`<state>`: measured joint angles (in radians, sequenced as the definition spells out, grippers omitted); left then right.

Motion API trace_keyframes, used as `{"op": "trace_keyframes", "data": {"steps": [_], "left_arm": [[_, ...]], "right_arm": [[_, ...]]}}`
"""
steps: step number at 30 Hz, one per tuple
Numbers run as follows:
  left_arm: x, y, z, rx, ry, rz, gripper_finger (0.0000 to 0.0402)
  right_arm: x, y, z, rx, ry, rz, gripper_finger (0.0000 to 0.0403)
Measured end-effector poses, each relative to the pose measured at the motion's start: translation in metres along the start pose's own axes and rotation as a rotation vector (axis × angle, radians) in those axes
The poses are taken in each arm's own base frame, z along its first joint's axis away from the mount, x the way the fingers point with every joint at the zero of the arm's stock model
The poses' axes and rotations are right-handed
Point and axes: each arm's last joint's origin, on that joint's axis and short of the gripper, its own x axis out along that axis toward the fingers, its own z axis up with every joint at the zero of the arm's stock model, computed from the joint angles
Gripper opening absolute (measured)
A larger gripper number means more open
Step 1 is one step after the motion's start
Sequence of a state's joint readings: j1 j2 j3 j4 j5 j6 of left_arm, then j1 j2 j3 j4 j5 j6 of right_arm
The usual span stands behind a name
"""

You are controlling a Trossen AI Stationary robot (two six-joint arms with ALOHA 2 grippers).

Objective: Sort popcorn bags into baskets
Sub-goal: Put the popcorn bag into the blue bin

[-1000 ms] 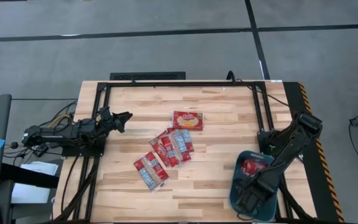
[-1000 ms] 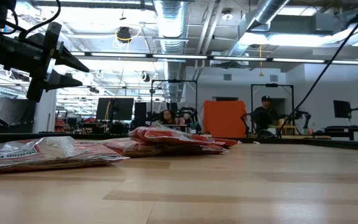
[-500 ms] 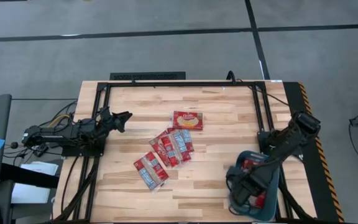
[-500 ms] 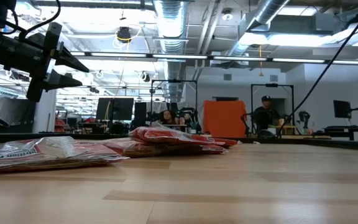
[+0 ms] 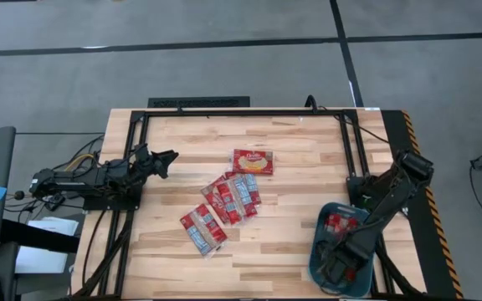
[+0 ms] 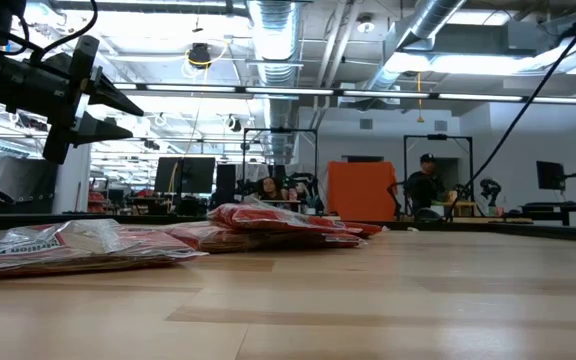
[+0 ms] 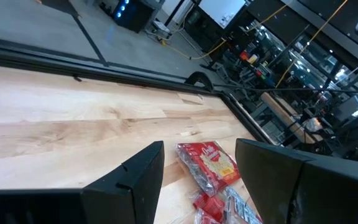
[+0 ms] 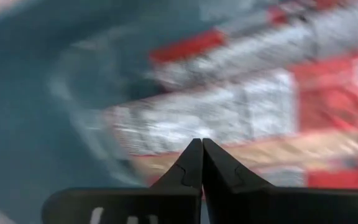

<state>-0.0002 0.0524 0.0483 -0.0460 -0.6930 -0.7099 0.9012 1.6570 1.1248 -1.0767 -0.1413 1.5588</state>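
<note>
The right claw, clenched and holding nothing, hangs over the teal-blue plastic rectangular tray at the table's right front corner, red packets inside. Other flat red popcorn packets lie mid-table. The left claw waits released at the left edge.

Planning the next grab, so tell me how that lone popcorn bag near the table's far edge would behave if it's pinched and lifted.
The lone popcorn bag lies flat and thin, so it is probably light and may sag from a corner pinch. Its wrapper looks glossy in the left wrist view, so it could slip. Pushed, it should slide across the table rather than roll.
</note>
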Motion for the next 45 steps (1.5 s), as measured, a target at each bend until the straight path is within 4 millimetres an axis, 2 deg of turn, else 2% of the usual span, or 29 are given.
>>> {"op": "trace_keyframes", "data": {"steps": [3,10,14,17,19,25,30,36,45], "left_arm": [[0.000,0.000,0.000,0.014,0.000,0.000,0.0187],[0.000,0.000,0.000,0.017,-0.001,0.001,0.0187],[0.000,0.000,0.000,0.017,-0.001,0.001,0.0187],[0.000,0.000,0.000,0.017,-0.001,0.001,0.0187],[0.000,0.000,0.000,0.025,-0.002,0.002,0.0187],[0.000,0.000,0.000,0.039,-0.002,0.003,0.0187],[0.000,0.000,0.000,0.035,-0.002,0.003,0.0187],[0.000,0.000,0.000,0.022,-0.006,0.008,0.0187],[0.000,0.001,0.001,0.020,-0.018,0.022,0.0187]], "right_arm": [[0.001,-0.010,-0.007,0.030,-0.004,-0.105,0.0028],[-0.003,-0.027,-0.003,0.073,-0.037,-0.279,0.0019],[-0.006,-0.016,0.001,0.022,-0.034,-0.126,0.0015],[-0.005,0.000,-0.002,-0.054,-0.040,0.035,0.0015],[-0.002,0.005,-0.006,-0.071,-0.033,0.067,0.0015],[0.025,0.003,-0.015,-0.054,0.035,-0.154,0.0017],[0.039,-0.004,-0.005,-0.067,0.061,-0.342,0.0020],[0.033,-0.014,0.012,-0.067,0.047,-0.451,0.0028],[0.025,-0.025,0.034,0.040,-0.161,-0.580,0.0018]]}}
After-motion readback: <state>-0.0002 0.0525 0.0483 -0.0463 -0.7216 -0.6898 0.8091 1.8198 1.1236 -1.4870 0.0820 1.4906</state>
